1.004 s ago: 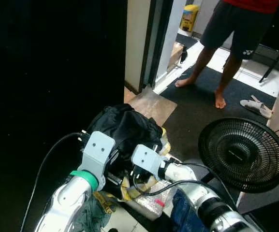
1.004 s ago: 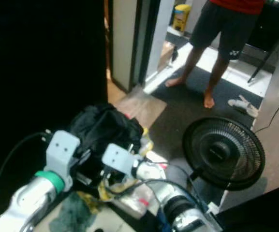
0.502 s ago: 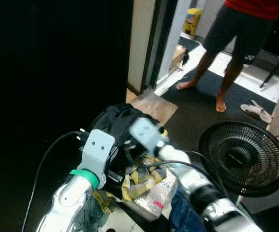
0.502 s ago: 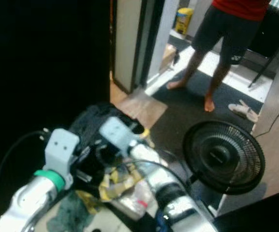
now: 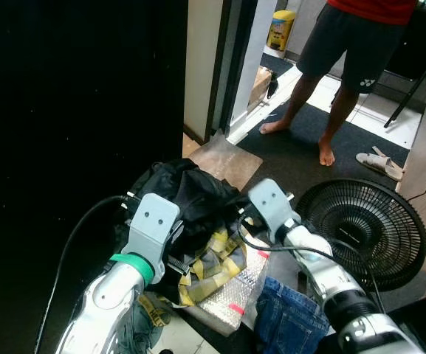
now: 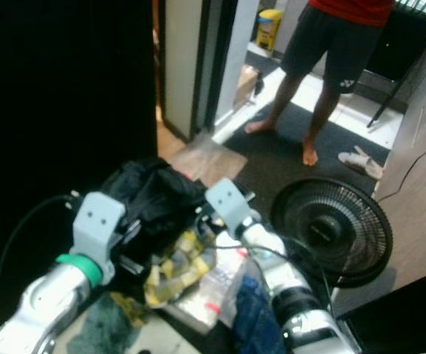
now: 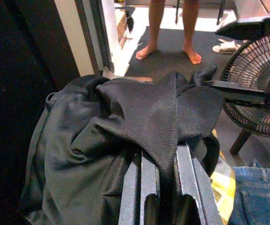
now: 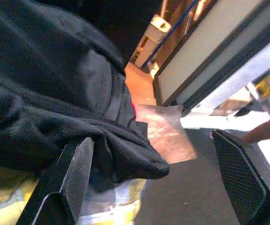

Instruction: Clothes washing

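Black mesh-knit garment (image 7: 125,126), heaped in a crumpled mound at the top of a laundry pile in the middle of the scene, just in front of both arms. Under and near of it, a yellow and grey patterned cloth (image 5: 211,262), a clear bubble-wrap packet (image 5: 231,291) and, to the right, folded blue denim jeans (image 5: 290,324).

Left gripper (image 7: 160,161) clamped on a fold of the black garment: fabric pinched between the two dark fingers (image 7: 142,187) and draped over them, seen in the left wrist view. Left arm with a green band at the wrist, rising from the near left.

Right gripper (image 8: 158,168) spread wide at the right edge of the mound, one finger (image 8: 71,173) touching the underside of the black fabric, the other finger (image 8: 240,168) well apart from it over the floor; nothing held between them.

Farther off and to the right, a round black floor fan (image 5: 368,232) standing with its head tilted above dark carpet. Beyond it, a barefoot person in dark shorts (image 5: 338,44) standing at a doorway, a pale sandal (image 5: 379,164) near the feet, a yellow container (image 5: 280,28) far behind. A flat brown sheet (image 5: 224,158) on the floor just beyond the pile. Left part of the scene in deep shadow.
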Available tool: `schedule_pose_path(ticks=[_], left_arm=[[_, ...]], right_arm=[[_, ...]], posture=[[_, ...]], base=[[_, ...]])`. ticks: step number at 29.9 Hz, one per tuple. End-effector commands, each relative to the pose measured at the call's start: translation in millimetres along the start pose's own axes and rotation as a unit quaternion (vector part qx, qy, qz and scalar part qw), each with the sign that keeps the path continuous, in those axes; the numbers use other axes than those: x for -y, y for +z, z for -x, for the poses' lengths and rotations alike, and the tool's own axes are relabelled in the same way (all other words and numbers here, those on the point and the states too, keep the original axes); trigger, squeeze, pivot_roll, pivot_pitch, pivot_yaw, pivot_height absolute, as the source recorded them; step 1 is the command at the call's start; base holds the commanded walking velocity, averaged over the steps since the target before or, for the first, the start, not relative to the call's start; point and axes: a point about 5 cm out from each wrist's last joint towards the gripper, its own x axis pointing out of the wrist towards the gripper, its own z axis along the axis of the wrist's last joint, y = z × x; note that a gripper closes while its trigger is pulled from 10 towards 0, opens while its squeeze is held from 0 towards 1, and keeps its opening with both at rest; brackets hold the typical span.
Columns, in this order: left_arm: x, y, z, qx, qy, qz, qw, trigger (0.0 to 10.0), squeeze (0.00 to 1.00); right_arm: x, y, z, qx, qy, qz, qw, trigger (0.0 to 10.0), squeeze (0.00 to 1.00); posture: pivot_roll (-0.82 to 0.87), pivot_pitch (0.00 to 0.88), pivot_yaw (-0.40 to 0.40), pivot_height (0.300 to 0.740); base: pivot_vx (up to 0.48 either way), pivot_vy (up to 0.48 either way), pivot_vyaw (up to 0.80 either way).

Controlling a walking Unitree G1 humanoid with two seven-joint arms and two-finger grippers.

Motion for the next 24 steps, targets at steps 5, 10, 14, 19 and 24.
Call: schedule_pose_path(ticks=[5,10,14,19,24], left_arm=[[0.5,-2,4.2,-0.005,0.007,0.005,1.0,10.0,0.0],[-0.5,-2,4.3,-0.005,0.012,0.004,1.0,10.0,0.0],[-1.2,-2,3.9,-0.003,0.015,0.004,1.0,10.0,0.0],[-1.7,-3,4.1,-0.005,0.019,0.005,1.0,10.0,0.0],[-1.7,-2,1.9,-0.003,0.017,0.005,1.0,10.0,0.0]], right_arm=[[-18.9,-5,-6.4,-0.039,0.063,0.111,0.991,10.0,0.0],[-44.6,-6,-3.0,-0.033,0.192,0.075,0.978,10.0,0.0],[-60.4,-8,7.7,-0.015,0.277,0.04,0.96,10.0,0.0],[-63.4,-6,10.8,0.006,0.296,0.055,0.954,10.0,0.0],[-70.3,14,1.8,0.054,0.303,0.027,0.951,10.0,0.0]], posture=[[0.13,0.149,-0.038,0.74],[0.14,0.144,-0.045,0.74],[0.14,0.141,-0.049,0.74],[0.14,0.139,-0.043,0.74],[0.14,0.141,-0.037,0.74]], base=[[0.0,0.0,0.0],[0.0,0.0,0.0],[0.0,0.0,0.0],[0.0,0.0,0.0],[0.0,0.0,0.0]])
